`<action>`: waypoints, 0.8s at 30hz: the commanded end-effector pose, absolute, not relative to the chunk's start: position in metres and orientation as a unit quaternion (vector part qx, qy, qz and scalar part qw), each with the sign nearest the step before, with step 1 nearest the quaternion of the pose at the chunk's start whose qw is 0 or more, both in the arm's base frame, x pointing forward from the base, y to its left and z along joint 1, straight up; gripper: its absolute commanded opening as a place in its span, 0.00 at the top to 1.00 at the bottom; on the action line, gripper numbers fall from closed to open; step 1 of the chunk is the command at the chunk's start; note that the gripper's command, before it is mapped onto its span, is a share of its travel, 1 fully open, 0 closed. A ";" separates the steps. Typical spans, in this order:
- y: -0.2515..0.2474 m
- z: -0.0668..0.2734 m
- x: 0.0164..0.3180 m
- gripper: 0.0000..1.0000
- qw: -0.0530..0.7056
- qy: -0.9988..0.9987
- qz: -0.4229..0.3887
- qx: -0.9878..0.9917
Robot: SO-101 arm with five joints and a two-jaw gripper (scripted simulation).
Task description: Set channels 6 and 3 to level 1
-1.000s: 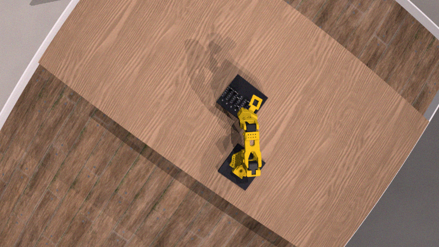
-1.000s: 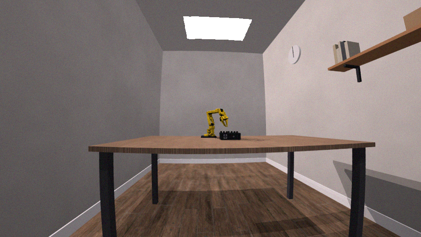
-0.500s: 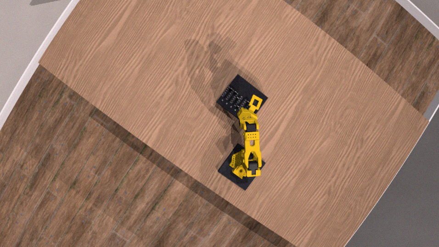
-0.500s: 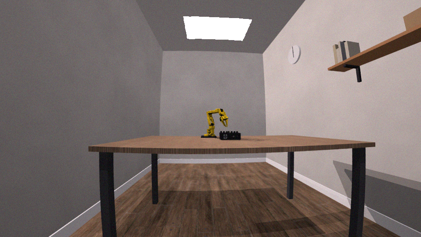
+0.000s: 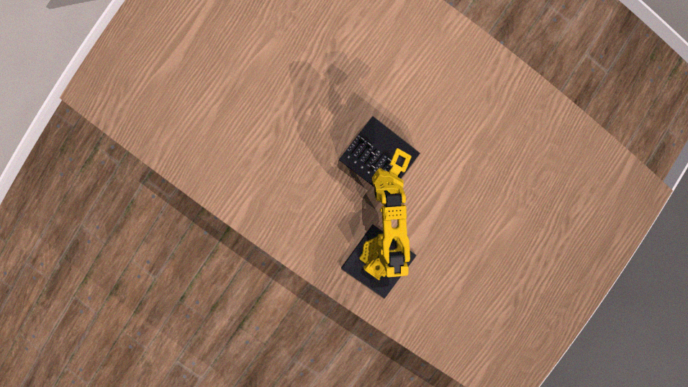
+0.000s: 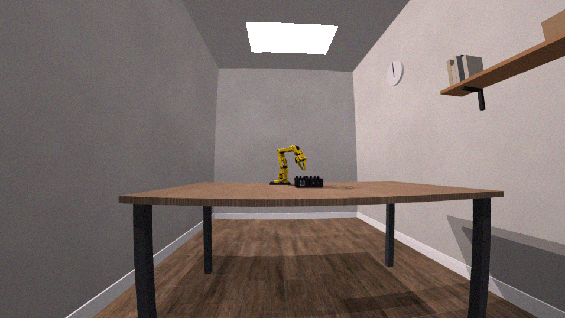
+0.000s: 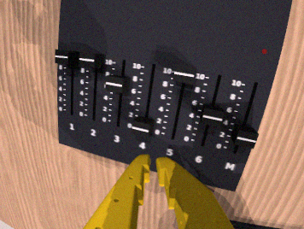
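Observation:
The lighting desk (image 5: 381, 133) (image 6: 309, 182) (image 7: 170, 14) is a black panel with sliders numbered 1 to 6 and one marked M. In the wrist view the channel 3 fader cap (image 7: 114, 83) sits in the upper part of its track. The channel 6 fader cap (image 7: 213, 115) sits around the middle of its track. My yellow gripper (image 7: 153, 167) (image 6: 302, 166) is slightly open and empty. It hangs above the desk's near edge, by the labels 4 and 5, and touches no fader.
The channel 4 cap (image 7: 141, 127) and the M cap (image 7: 245, 138) sit low, close to my fingertips; the channel 5 cap (image 7: 184, 73) sits high. The arm's black base plate (image 5: 358, 267) lies on the wooden table (image 5: 216, 120) close to the desk.

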State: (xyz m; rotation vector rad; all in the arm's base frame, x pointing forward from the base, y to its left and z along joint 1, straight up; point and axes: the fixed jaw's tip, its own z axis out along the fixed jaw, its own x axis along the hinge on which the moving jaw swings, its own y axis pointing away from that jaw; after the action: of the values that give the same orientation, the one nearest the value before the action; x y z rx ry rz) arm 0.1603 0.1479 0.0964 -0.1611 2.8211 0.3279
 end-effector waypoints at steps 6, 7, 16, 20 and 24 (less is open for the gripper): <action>0.148 0.097 0.157 1.00 0.149 0.979 0.110 -0.088; 0.148 0.097 0.157 1.00 0.149 0.978 0.108 -0.097; 0.146 0.097 0.154 1.00 0.143 0.968 0.084 -0.187; 0.144 0.097 0.151 1.00 0.136 0.954 0.067 -0.259; 0.141 0.098 0.148 1.00 0.126 0.931 0.049 -0.340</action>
State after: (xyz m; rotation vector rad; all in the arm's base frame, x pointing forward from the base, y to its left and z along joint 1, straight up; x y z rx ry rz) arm 0.1513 0.1417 0.0974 -0.7943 2.7457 0.1839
